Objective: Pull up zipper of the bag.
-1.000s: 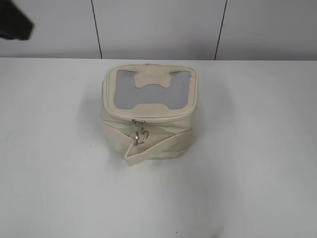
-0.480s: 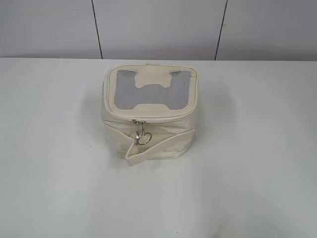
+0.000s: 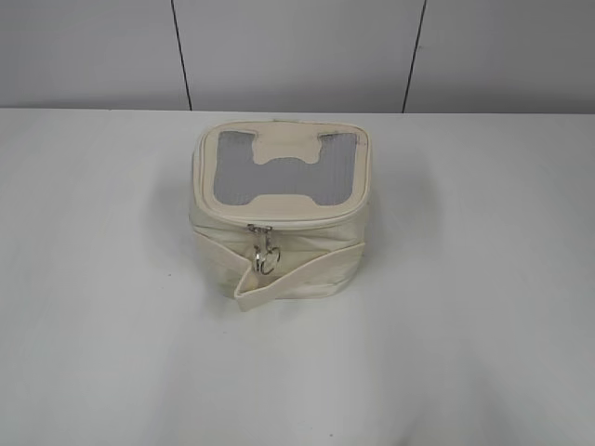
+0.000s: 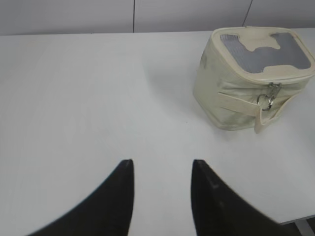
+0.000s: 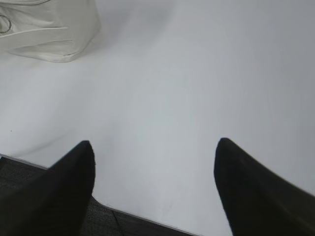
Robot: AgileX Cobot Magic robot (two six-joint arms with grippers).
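Cream bag (image 3: pixel 279 209) sits mid-table (image 3: pixel 483 307); left pincer (image 4: pixel 162 169) and right pincer (image 5: pixel 152 150) gape, well apart from it.

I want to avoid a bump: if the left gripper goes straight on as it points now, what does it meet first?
Probably only the bare table. The left gripper points past the bag, which sits off to the right, apart from its line. Depth is unclear.
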